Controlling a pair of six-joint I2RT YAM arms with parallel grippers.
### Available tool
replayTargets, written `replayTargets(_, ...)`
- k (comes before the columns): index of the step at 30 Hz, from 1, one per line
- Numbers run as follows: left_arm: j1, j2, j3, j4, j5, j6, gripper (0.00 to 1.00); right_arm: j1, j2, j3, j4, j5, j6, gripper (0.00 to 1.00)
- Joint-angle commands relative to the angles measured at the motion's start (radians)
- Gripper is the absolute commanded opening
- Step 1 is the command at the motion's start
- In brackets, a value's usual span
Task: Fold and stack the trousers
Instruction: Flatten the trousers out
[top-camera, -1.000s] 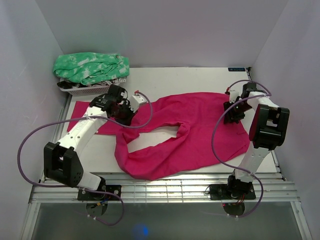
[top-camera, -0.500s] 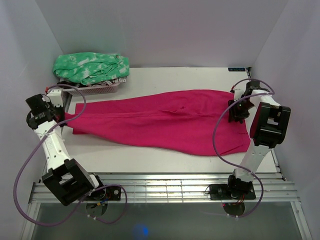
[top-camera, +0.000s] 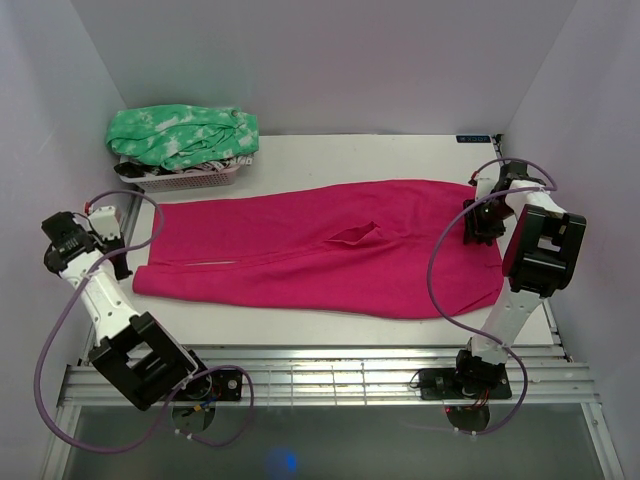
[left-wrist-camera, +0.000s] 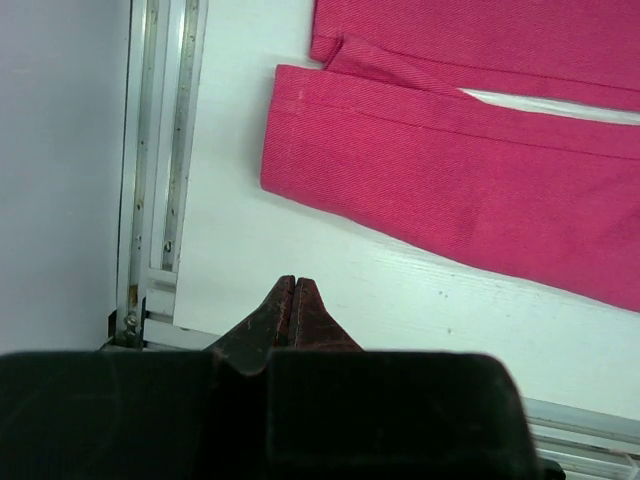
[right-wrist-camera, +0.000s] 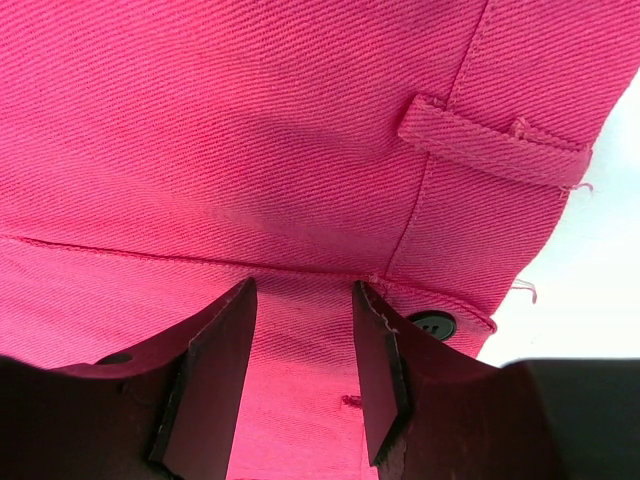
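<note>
**Trousers (top-camera: 320, 250) laid flat across the table (top-camera: 400, 150), spanning from one gripper to the other.**

The leg hem (left-wrist-camera: 275, 130) lies ahead of the left gripper (left-wrist-camera: 295, 285) fingertips, apart from them, with bare table between. The waist end lies under the right gripper (right-wrist-camera: 303, 290). A button (right-wrist-camera: 433, 324) sits just beside one finger and a belt loop (right-wrist-camera: 495, 143) beyond the fingertips. A basket (top-camera: 185, 180) holding a garment (top-camera: 180, 135) stands behind the trousers, in the far left corner.

Seen from the right wrist, the trousers (right-wrist-camera: 250, 150) run off the frame at 9 and 12 o'clock. A dark button (right-wrist-camera: 435, 324) sits half behind one jaw of the right gripper (right-wrist-camera: 302, 370). From above, the green-and-white garment (top-camera: 180, 135) hides most of the white basket (top-camera: 185, 181); the patterned cloth beneath it is too small to tell.
</note>
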Motion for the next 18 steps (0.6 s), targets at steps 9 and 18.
replayTargets(9, 0.007, 0.216, 0.049, -0.031, 0.169, 0.129, 0.66, -0.008, -0.014, 0.048, -0.042, -0.033, -0.032, 0.5)
replayTargets(18, 0.022, 0.396, 0.144, 0.075, 0.193, 0.237, 0.68, -0.007, -0.014, 0.073, -0.091, -0.084, -0.047, 0.5)
